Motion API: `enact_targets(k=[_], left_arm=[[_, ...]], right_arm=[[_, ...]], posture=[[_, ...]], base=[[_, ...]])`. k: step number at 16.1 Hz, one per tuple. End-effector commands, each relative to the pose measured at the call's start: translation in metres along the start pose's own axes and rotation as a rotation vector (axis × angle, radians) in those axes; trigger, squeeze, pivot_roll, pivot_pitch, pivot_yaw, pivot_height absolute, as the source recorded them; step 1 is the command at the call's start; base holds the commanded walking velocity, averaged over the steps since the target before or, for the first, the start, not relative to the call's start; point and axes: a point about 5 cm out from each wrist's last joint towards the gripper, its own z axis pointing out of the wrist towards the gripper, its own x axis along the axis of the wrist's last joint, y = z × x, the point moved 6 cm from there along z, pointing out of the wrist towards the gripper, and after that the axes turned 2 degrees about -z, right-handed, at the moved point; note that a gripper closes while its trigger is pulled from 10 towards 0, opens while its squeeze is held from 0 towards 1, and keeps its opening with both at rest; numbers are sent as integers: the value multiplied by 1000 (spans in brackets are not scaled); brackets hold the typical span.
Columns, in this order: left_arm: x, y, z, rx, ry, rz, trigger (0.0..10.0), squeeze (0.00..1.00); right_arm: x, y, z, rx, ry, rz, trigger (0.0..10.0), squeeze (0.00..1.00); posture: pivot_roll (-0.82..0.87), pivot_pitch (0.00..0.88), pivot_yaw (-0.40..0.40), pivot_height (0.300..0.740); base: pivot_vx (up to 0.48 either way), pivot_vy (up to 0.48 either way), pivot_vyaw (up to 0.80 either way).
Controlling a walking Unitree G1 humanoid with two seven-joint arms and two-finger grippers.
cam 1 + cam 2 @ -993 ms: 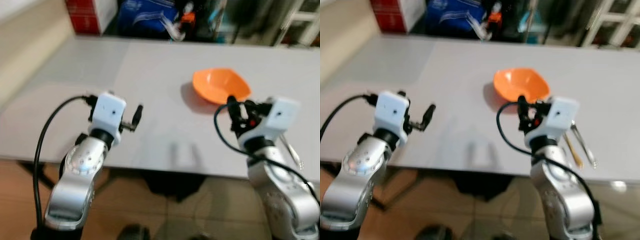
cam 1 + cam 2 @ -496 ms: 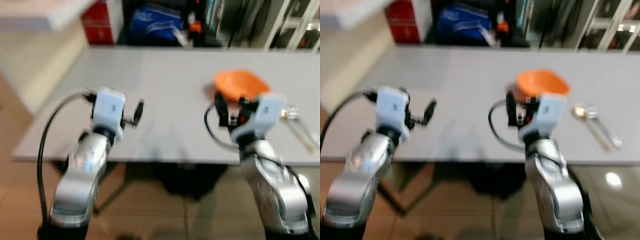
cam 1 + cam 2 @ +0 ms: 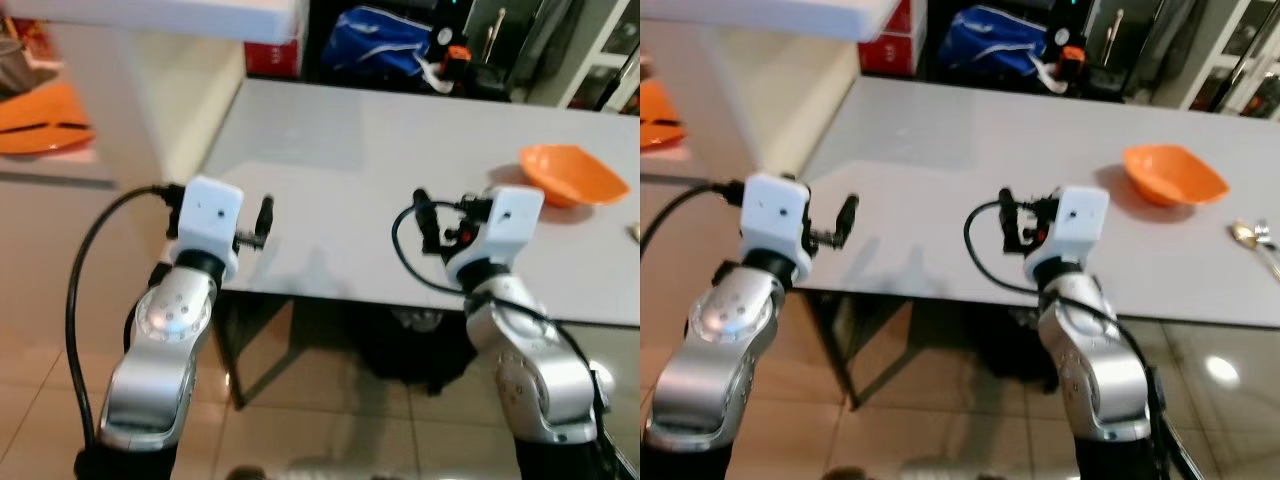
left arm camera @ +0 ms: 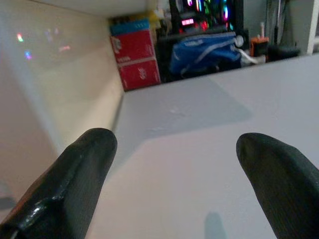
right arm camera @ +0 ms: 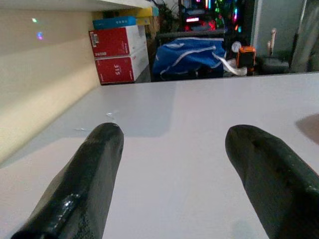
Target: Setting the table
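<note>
An orange bowl (image 3: 565, 175) sits on the grey table (image 3: 340, 160) toward its right end. A spoon and fork (image 3: 1258, 238) lie on the table right of the bowl. My left gripper (image 3: 264, 220) is raised over the table's near left corner, open with nothing between its fingers (image 4: 84, 164). My right gripper (image 3: 424, 222) hovers over the near edge, well left of the bowl, also open and empty, with bare tabletop between its fingers (image 5: 99, 154).
A cream counter (image 3: 60, 170) with orange dishes (image 3: 40, 112) stands to the left of the table. Red boxes (image 5: 117, 47) and a blue bag (image 3: 385, 45) lie beyond the far edge. Tiled floor (image 3: 330, 420) is below me.
The whole picture has shifted: the camera has drawn back and turned left, so the bowl now lies far right. Both arms keep the same raised pose with open fingers.
</note>
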Motion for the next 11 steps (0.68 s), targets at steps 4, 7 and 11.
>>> enact_targets(k=[4,7,11], left_arm=[[1,-6,-2,33,7,28,10000,0],[3,-3,-3,20,16,34,10000,0],[4,-3,-2,11,24,44,10000,0]], right_arm=[[6,-5,4,11,44,-23,10000,0],[-2,-12,3,53,3,6,10000,0],[-5,-21,0,105,-5,70,10000,0]], posture=[[107,28,-75,740],[107,21,-74,740],[104,14,-66,740]], base=[[0,480,-103],[0,480,0],[0,480,0]])
